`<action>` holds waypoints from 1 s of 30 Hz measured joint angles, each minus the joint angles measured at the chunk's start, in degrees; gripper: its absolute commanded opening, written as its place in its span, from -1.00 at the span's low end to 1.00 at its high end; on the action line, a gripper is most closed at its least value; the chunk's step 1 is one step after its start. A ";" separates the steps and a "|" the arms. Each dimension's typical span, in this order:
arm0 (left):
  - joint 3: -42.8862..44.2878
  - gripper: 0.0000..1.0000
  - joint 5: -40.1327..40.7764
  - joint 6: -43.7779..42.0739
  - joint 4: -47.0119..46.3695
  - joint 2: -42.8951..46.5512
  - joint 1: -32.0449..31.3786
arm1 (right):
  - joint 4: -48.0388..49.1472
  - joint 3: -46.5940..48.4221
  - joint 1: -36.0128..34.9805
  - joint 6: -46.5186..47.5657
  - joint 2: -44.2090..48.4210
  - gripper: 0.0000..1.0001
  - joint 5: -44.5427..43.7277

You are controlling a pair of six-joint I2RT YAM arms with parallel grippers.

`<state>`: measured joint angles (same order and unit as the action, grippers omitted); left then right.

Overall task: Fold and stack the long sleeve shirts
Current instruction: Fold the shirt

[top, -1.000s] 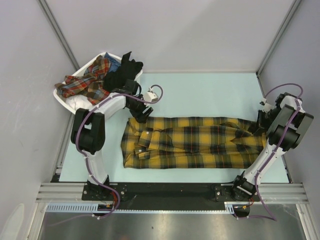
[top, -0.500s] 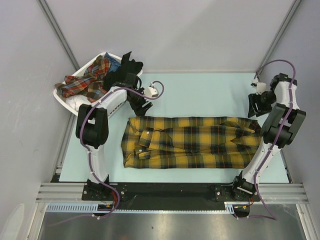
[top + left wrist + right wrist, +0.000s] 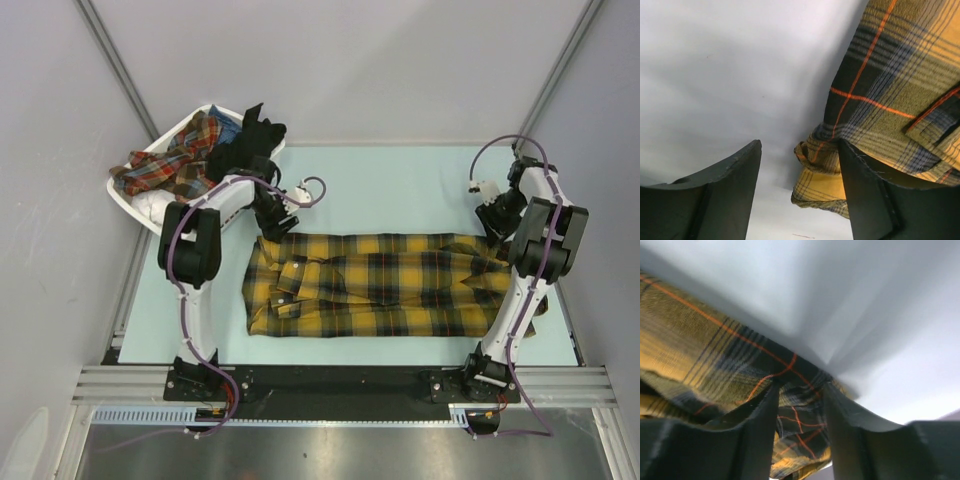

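Observation:
A mustard-yellow and black plaid long sleeve shirt [image 3: 385, 285] lies spread flat across the table, collar to the right. My left gripper [image 3: 275, 222] is at its far left corner. In the left wrist view that gripper [image 3: 800, 146] is open, and the shirt's bunched corner [image 3: 822, 187] lies between the fingers, close to the right finger [image 3: 865, 190]. My right gripper [image 3: 496, 222] is down at the shirt's far right corner. In the right wrist view its jaws [image 3: 800, 390] stand apart astride a dark fold of the shirt [image 3: 800, 425].
A white slatted basket [image 3: 150, 207] stands at the far left corner, holding a red plaid shirt [image 3: 175, 165] and black clothing [image 3: 245, 145]. Metal frame posts and grey walls close in both sides. Bare pale table [image 3: 400, 190] lies beyond the shirt.
My right gripper opened off the shirt's right edge, rose, and came down farther back and left on the far right corner. The left gripper shifted slightly and stayed open.

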<state>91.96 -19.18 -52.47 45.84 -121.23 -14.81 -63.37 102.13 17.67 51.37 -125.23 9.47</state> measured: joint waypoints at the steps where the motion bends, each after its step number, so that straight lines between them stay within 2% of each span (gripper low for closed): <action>1: 0.00 0.22 -0.02 -0.24 0.20 -0.07 0.22 | 0.35 -0.57 -0.24 0.37 -0.42 -0.48 -0.52; 2: 0.00 0.09 -0.07 -0.59 0.46 -0.07 0.42 | 0.85 -1.25 -0.61 0.94 -0.68 -0.78 -1.07; 3: 0.00 0.03 -0.20 -0.85 0.83 -0.07 0.61 | 1.36 -1.99 -1.07 1.14 -0.83 -0.94 -1.75; 4: 0.00 -0.05 -0.37 -1.01 1.09 -0.07 0.74 | 1.62 -2.40 -1.44 1.84 -0.87 -1.00 -2.27; 8: -0.04 -0.62 -1.70 -0.94 2.49 -0.07 1.22 | 2.36 -2.69 -3.08 1.77 -0.87 -1.00 -5.20; 10: -0.28 -0.81 -2.71 -0.17 3.02 -0.07 1.62 | 3.17 -2.60 -3.63 1.16 -0.90 -1.00 -6.08; 11: -0.57 -0.97 -3.21 0.20 3.17 0.04 1.88 | 3.85 -2.47 -3.80 0.90 -0.92 -1.00 -6.49; 14: -1.95 -1.00 -4.17 1.05 3.13 0.70 2.73 | 7.50 -0.33 -4.90 -0.39 -2.08 -1.00 -8.39; 20: -4.44 -1.00 -5.25 2.47 3.52 2.58 3.30 | 17.57 12.04 -9.44 -2.75 -10.25 -1.00 -12.46; 26: -7.48 -1.00 -5.22 3.32 4.59 4.61 3.34 | 29.81 30.62 -17.38 -2.34 -23.54 -1.00 -17.31; 30: -10.25 -1.00 -5.22 3.34 6.62 6.71 3.39 | 39.41 33.35 -23.04 1.07 -27.65 -0.96 -19.45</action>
<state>81.71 -24.40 -49.12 52.47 -114.52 -11.42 -23.97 135.48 -5.37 52.45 -152.88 -9.98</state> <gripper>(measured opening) 0.009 0.011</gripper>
